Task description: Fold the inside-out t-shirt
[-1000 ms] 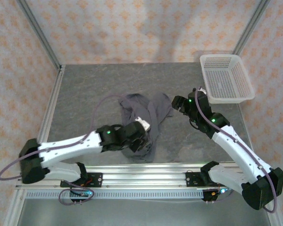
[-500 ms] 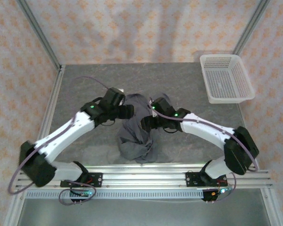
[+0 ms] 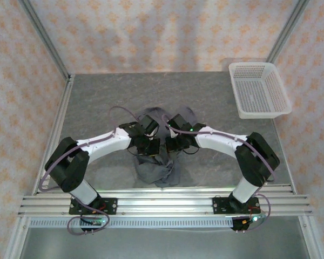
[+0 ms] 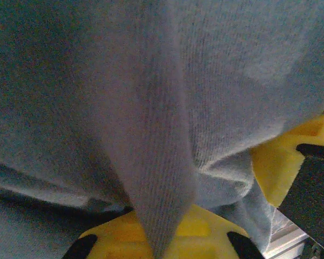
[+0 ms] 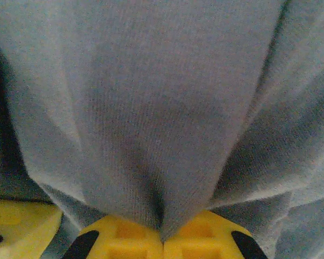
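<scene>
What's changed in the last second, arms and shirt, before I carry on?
The left gripper and right gripper swung inward and met over the middle of the t-shirt, and both sets of jaws closed on folds of its grey cloth. The shirt is bunched about as wide as before. The white basket stayed at the far right corner.

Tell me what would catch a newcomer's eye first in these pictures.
Both arms meet at the middle of the grey table over a bunched dark slate-grey t-shirt. The left gripper and the right gripper are each shut on a pinch of its cloth, side by side. A white mesh basket sits apart at the far right corner.
</scene>
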Motion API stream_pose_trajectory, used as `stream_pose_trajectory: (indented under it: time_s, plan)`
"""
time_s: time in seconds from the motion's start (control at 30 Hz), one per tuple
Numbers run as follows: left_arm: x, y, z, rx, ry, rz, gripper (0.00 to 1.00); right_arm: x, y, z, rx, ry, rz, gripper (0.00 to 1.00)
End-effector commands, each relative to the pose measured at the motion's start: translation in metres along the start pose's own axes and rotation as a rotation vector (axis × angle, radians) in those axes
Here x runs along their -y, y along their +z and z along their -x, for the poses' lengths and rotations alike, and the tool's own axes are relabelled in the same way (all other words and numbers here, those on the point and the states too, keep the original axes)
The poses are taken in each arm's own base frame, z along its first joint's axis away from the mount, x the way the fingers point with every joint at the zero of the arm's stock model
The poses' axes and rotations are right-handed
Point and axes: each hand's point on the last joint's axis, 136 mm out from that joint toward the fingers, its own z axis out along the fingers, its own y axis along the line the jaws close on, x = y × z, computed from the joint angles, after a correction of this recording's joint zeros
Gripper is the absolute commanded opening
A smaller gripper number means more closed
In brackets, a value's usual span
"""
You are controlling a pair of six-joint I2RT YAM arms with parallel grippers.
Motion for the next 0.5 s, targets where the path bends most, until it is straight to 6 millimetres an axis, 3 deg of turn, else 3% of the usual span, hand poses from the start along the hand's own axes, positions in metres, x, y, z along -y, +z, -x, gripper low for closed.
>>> stream_pose_trajectory:
  time_s: [0.0,0.1,0.2,0.27,0.33,0.4,0.47]
  plan:
    - [0.017,-0.025,0.016,0.072,-0.039,-0.118,0.0,0.015,-0.013,0.023,0.092,0.082,-0.025,0.0]
    - [0.044,-0.074,0.033,0.154,-0.094,-0.335,0.0,0.055,-0.027,0.028,0.181,0.219,-0.064,0.0]
    - [0.066,-0.132,0.05,0.252,-0.13,-0.495,0.0,0.095,-0.033,0.013,0.206,0.212,-0.216,0.0]
    - [0.07,-0.151,0.055,0.269,-0.129,-0.506,0.0,0.108,-0.032,0.003,0.177,0.184,-0.289,0.0]
    - [0.077,-0.156,0.054,0.237,-0.121,-0.506,0.0,0.103,-0.035,0.004,0.173,0.153,-0.269,0.01]
    - [0.077,-0.153,0.053,0.211,-0.129,-0.492,0.0,0.089,-0.052,0.016,0.222,0.109,-0.245,0.16]
    - [0.072,-0.152,0.055,0.221,-0.145,-0.461,0.0,0.068,-0.082,0.034,0.318,0.017,-0.246,0.28]
